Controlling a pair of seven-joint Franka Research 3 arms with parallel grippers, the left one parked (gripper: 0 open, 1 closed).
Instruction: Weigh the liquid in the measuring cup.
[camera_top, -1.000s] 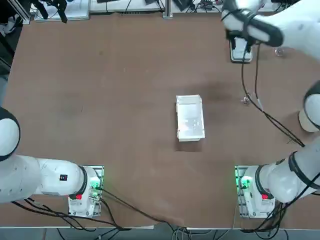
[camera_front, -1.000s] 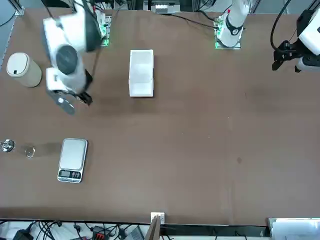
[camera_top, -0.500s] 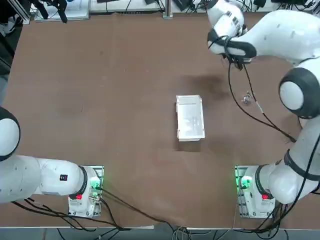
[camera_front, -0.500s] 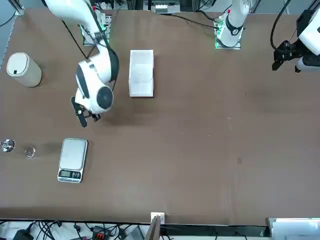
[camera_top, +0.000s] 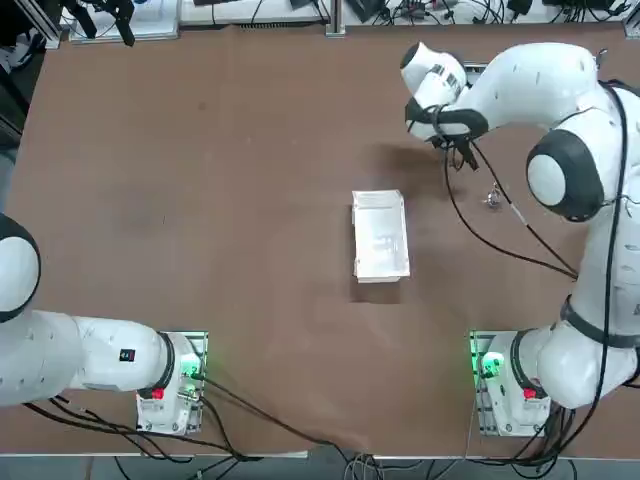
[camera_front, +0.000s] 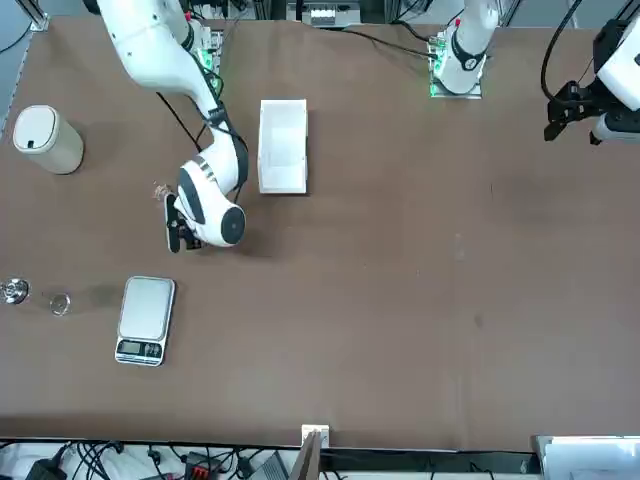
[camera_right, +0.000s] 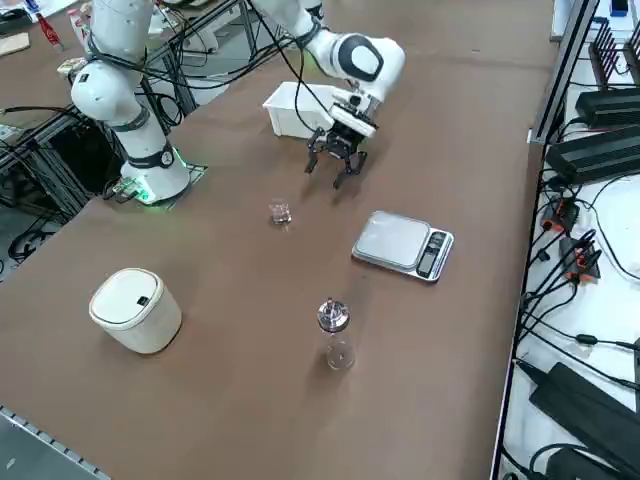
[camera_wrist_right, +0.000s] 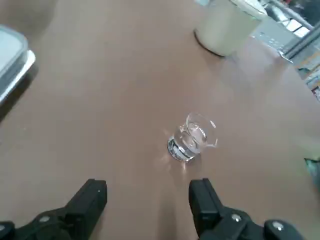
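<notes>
across the right side view, a white cylindrical bin with a flat lid stands upright on the brown table in the lower left of the frame. up and to the right of it, left of the frame's centre and in the upper half, is the tiny clear measuring cup, upright on its thick base, mouth up, its long axis vertical. in the right wrist view a small projection at its rim points away from the scale; whether there is liquid inside, i cannot tell. just right of the cup and higher in the frame, the white rectangular box sits partly behind the right arm. from that arm the right gripper hangs in the upper middle, near the cup but apart from it, its black fingers spread wide with nothing between them. below, in the lower middle, a clear glass bottle with a silvery cap stands upright. farthest right, right of centre, the flat grey rounded-rectangle scale lies with its display end to the right and its plate bare.
</notes>
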